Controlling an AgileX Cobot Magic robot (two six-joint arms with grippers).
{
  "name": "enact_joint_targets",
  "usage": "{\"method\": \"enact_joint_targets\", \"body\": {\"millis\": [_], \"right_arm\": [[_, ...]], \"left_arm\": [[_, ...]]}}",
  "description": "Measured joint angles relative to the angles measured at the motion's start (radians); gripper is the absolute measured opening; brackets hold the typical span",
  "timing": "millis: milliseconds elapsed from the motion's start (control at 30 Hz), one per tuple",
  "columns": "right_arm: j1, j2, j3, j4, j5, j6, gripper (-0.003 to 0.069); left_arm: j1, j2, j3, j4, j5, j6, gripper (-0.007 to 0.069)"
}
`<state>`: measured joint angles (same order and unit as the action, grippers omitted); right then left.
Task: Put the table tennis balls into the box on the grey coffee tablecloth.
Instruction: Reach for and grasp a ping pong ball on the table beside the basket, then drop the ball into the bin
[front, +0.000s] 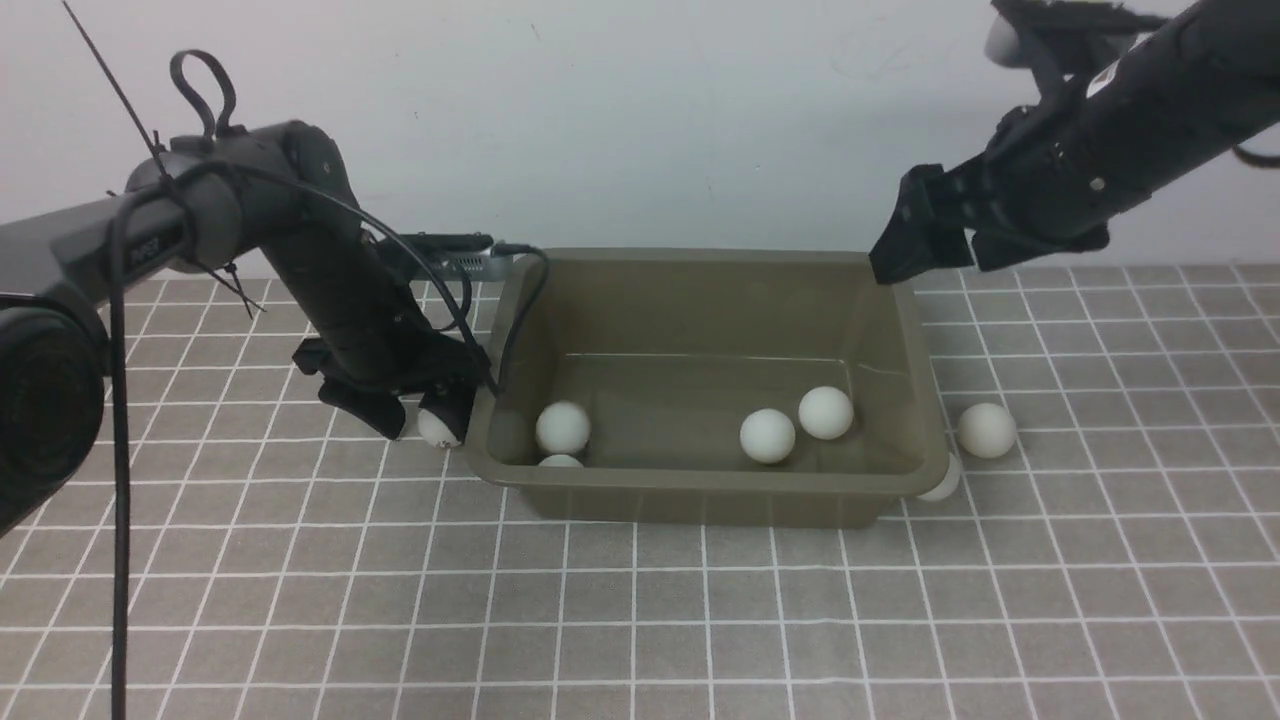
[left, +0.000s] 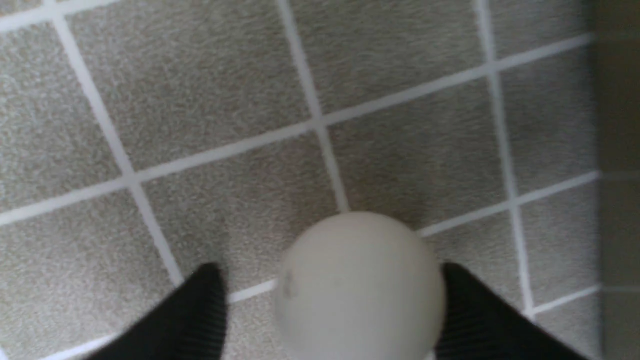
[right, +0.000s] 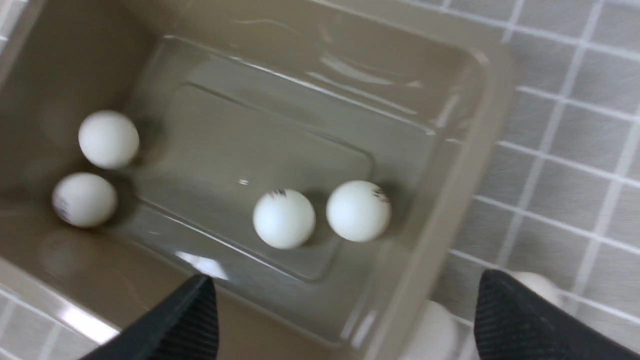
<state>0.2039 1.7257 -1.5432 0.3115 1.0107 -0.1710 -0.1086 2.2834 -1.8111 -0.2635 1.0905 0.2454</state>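
Left gripper (left: 330, 272) is low over the grey coffee tablecloth (front: 700, 620), just beside the left wall of the box (front: 690, 505). Its jaws stand apart, with one table tennis ball (left: 360, 290) between them. In the left wrist view one finger (left: 200, 315) has a clear gap to this ball, and the other finger (left: 475, 315) is right at its side; I cannot tell if it touches. The ball is outside the box, close to the box's near left corner.

Right gripper (right: 347, 277) is raised above the far right corner of the box. Its jaws are wide apart and nothing is between them.

Inside the box there are four table tennis balls. Two lie at the left end: one (front: 563, 427) is fully visible and one (front: 560, 462) is half hidden behind the near wall. Two more lie toward the right end, just beside each other (front: 768, 436) (front: 826, 412); in the right wrist view both show a small dark print.

Two other balls lie on the cloth outside the box. One (front: 942, 485) is tucked under the rim at the near right corner, and one (front: 987, 430) is a little further to the right.

The box stands upright on the cloth, with a white wall (front: 650, 120) behind it.
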Motion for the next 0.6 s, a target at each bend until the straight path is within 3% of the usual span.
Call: {"method": "enact_joint_targets", "body": {"millis": [33, 67, 300, 500, 600], "right_arm": [[0.000, -0.001, 0.000, -0.004, 0.000, 0.000, 0.0625], [0.000, -0.010, -0.002, -0.032, 0.008, 0.001, 0.0619], [-0.052, -0.036, -0.005, -0.192, 0.115, 0.076, 0.0580], [-0.194, 0.005, -0.006, -0.253, 0.182, 0.171, 0.0569], [-0.214, 0.048, -0.006, -0.231, 0.181, 0.171, 0.0569]], "left_arm": [[0.000, 0.000, 0.000, 0.000, 0.001, 0.000, 0.0430], [0.000, 0.000, -0.007, 0.023, 0.013, 0.000, 0.0336], [0.000, -0.064, -0.178, 0.113, 0.116, -0.050, 0.0353], [-0.075, -0.128, -0.310, -0.105, 0.128, 0.033, 0.0353], [-0.136, -0.105, -0.311, -0.135, 0.136, 0.051, 0.0353]]}}
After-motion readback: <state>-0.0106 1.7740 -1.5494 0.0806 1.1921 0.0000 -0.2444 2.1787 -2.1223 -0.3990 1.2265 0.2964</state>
